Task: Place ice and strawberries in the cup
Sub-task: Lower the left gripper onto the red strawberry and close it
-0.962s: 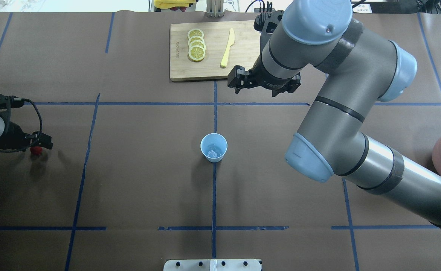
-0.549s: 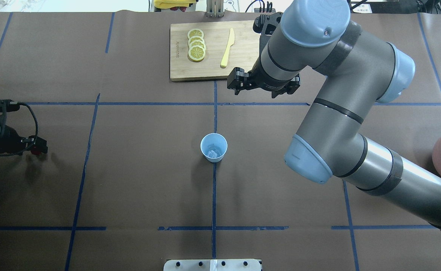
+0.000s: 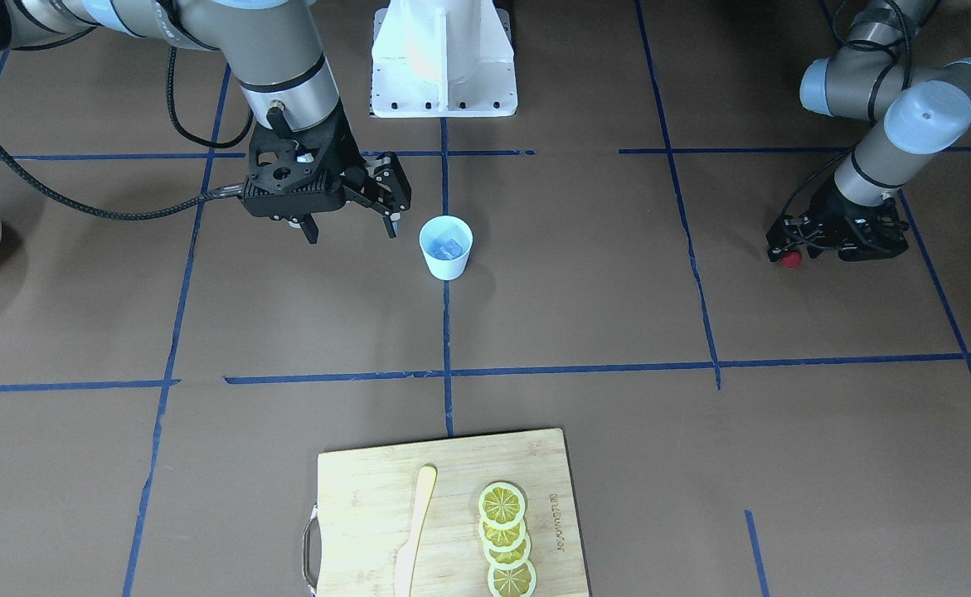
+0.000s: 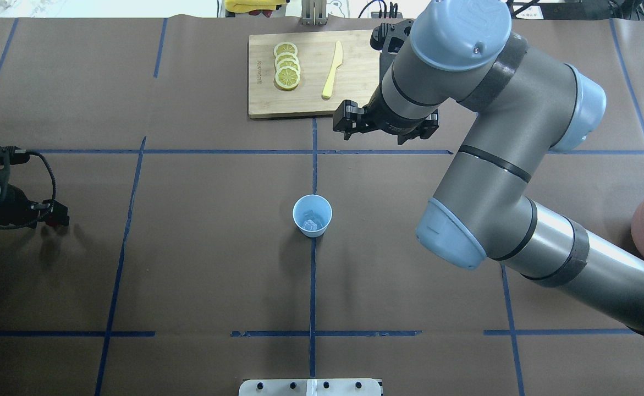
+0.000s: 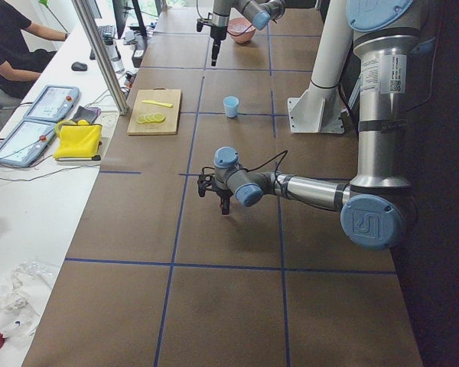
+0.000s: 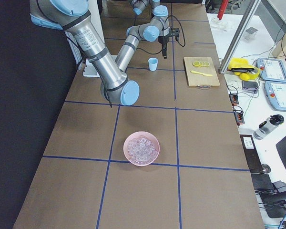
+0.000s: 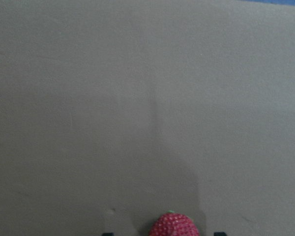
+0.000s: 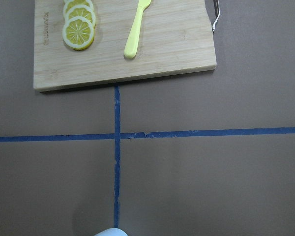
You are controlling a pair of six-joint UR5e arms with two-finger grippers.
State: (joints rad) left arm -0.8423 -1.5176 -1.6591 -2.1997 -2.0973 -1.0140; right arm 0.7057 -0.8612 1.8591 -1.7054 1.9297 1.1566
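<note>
The cup (image 4: 312,215) stands upright in the middle of the counter (image 4: 206,275), well away from every edge, with a few pieces of ice (image 4: 311,224) inside. The right end effector (image 3: 351,236) hangs near it, spread wide and empty. On the robot's left, the left end effector (image 3: 788,251) is over the strawberry (image 7: 174,225), its fingers partly apart with a gap on either side.
</note>
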